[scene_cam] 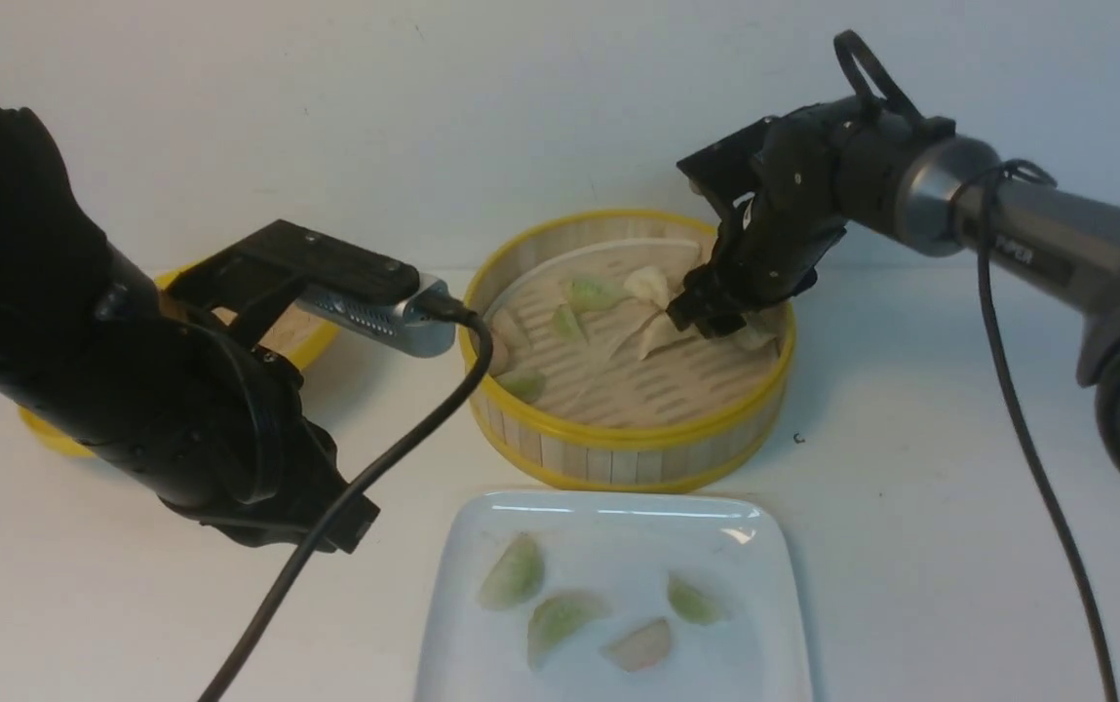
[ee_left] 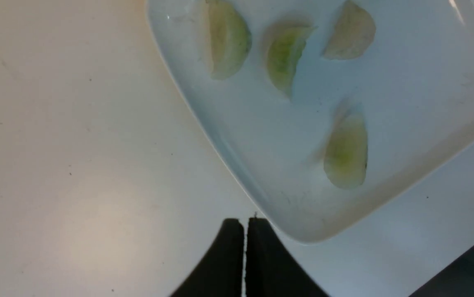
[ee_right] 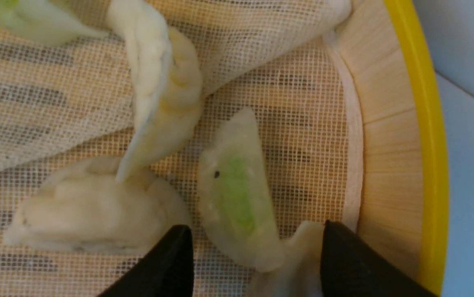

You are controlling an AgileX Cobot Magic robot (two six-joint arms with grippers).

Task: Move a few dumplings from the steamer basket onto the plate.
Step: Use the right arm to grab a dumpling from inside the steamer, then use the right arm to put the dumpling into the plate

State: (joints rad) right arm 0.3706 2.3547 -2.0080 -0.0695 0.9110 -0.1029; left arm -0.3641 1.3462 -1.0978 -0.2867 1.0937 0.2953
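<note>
As the right claw point(ee_right: 256, 227) hangs low over the right side of the basket point(scene_cam: 618, 444), its jaws are spread wide and gripping nothing. A green dumpling point(ee_right: 237, 194) lies dead ahead with its near tip right in the gap. Its long axis runs nearly straight out along the claw's reach, tilted a touch, so the jaws would close across its narrow width. That looks like the line-up this pick needs.

It is crowded, though. A white dumpling point(ee_right: 92, 214) lies just beside one finger point(ee_right: 162, 264), and a pale scrap of another sits against the wall-side finger point(ee_right: 356, 264), with the basket wall close behind. A slightly skewed drop could catch two.

Further out, the plate point(scene_cam: 618, 502) sits near, in front of the basket, with four dumplings point(scene_cam: 560, 619) already on it. The left claw point(ee_left: 245, 225) is pinched shut and empty by the plate's left corner, well clear of the basket, so this one is the right arm's pick.
</note>
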